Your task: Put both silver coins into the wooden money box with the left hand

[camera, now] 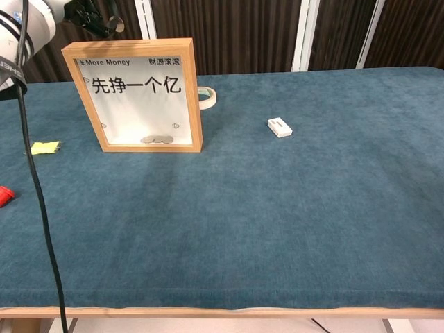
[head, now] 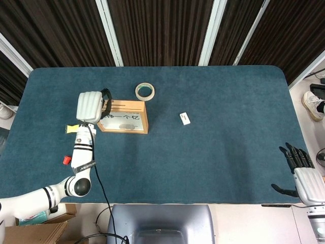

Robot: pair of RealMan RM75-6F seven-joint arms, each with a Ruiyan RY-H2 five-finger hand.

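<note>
The wooden money box (head: 144, 118) (camera: 195, 97) stands upright left of the table's middle, its slot on the top edge. Two grey coins (camera: 156, 139) lie at the bottom behind its clear front. My left hand (head: 90, 107) hovers over the box's left end with its fingers curled toward the slot. In the chest view the left hand's fingertips (camera: 94, 15) seem to pinch a small silver coin (camera: 117, 26) just above the box's top left corner. My right hand (head: 303, 175) hangs off the table's near right corner with its fingers spread, holding nothing.
A roll of tape (head: 145, 91) (camera: 207, 96) lies just behind the box. A small white block (head: 185, 118) (camera: 279, 127) sits to its right. A yellow scrap (head: 72, 128) (camera: 44, 147) and a red piece (head: 66, 160) (camera: 3, 195) lie at the left.
</note>
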